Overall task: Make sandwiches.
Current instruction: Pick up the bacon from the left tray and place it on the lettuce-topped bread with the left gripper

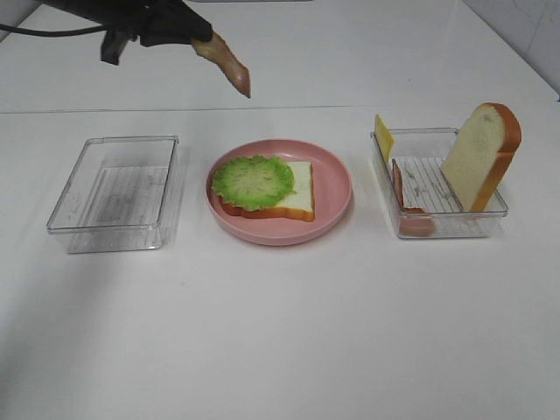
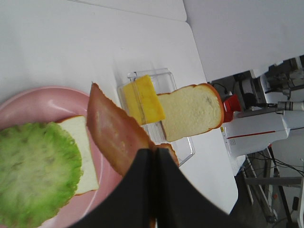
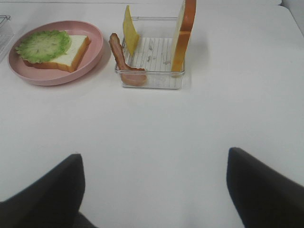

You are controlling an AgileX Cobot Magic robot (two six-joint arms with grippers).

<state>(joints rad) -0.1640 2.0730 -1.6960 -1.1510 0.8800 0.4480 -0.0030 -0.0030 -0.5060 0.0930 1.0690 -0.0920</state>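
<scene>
The white, smooth counter carried two clear plastic rectangular trays with ribbed floors. The left tray sat beside a round pink plate, and the right tray stood on the plate's other side. An upright bread slice, white with an orange-brown crust, leaned against the right tray's far corner. A flat bread slice lay on the plate, partly covered by frilly green lettuce. The left tool was clamped shut on a reddish-brown bacon strip, which hung in the air beyond the plate. A thin yellow cheese square stood on edge at the right tray's plate-side wall, and a wavy bacon strip draped over that wall. The right tool stood wide apart over bare counter, gripping nothing.
</scene>
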